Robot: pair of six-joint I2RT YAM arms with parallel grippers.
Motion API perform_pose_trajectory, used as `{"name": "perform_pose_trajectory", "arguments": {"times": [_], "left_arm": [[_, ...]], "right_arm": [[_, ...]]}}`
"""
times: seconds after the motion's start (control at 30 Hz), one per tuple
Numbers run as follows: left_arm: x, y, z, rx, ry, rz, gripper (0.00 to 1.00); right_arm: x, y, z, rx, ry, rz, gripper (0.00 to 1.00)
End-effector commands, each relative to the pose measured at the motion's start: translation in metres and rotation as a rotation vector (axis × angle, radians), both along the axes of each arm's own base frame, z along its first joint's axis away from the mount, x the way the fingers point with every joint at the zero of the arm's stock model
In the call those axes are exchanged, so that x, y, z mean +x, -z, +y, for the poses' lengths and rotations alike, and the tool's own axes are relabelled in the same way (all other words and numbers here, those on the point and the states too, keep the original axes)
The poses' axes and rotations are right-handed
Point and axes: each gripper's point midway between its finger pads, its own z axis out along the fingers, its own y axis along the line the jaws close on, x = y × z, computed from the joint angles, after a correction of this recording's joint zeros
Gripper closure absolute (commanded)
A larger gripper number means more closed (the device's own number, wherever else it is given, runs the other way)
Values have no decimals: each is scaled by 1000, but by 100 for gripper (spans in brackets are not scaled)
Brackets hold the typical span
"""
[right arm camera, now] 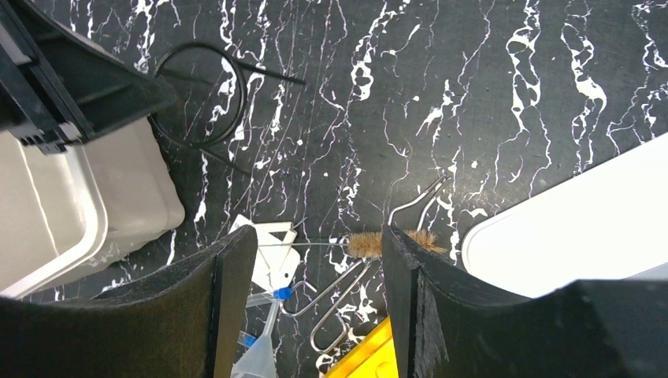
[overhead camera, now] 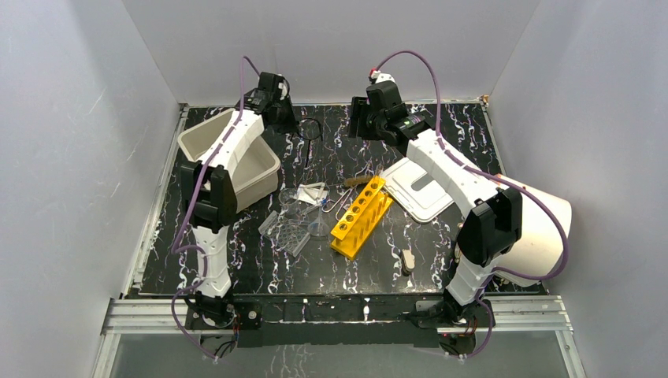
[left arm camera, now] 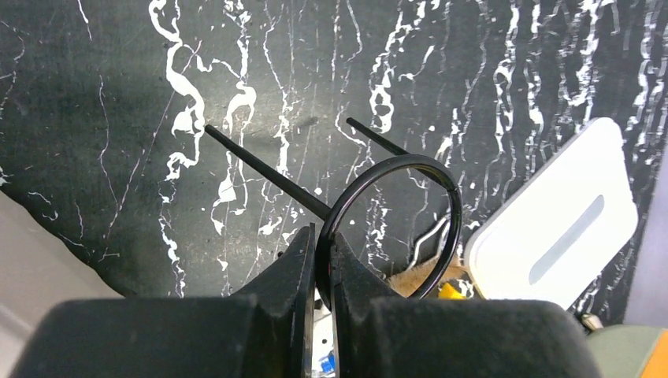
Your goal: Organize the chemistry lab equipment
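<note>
At the far left of the table sits the beige bin, its open mouth facing up. The left claw hangs just beyond the bin's far right corner and is clamped tight on the rim of the black wire loop, at the back of the table, left of centre. The fingers pinch the ring at its near edge, so the ring stands out ahead of the claw. Two straight legs run from the ring, and these set its long axis. In the left wrist view they slant up and to the left, away from the fingers. Whether the legs touch the table I cannot tell.

What matters next is where the bin lies from the held loop. It is just beside the claw, on its left and nearer side, so the carry looks short. The long legs would probably need to swing over the rim without catching it.

Further right, the right claw hovers with its jaws wide apart and nothing between them, over a brush. It is well apart from the loop, so the left arm is the nearer one.
</note>
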Motion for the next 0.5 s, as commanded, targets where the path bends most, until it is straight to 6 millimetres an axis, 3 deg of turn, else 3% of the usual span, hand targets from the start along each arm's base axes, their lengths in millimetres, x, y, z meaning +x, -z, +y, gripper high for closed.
{"name": "perform_pose_trajectory", "arguments": {"times": [0.0,0.1,0.3,0.47], "left_arm": [[-9,-111,13,-102,12,-199,100],[-15,-139,31,-140,-22,-246,100],[-26,-191,94,-128,-159,-360,100],[-38,-201,162,-21,-335,-385,100]], "right_arm": [[4,-43,9,59,-48,-110,33],[2,-46,11,70,-63,-111,33],[1,-47,16,84,-80,-114,33],[4,-43,24,98,-96,-96,33]]}}
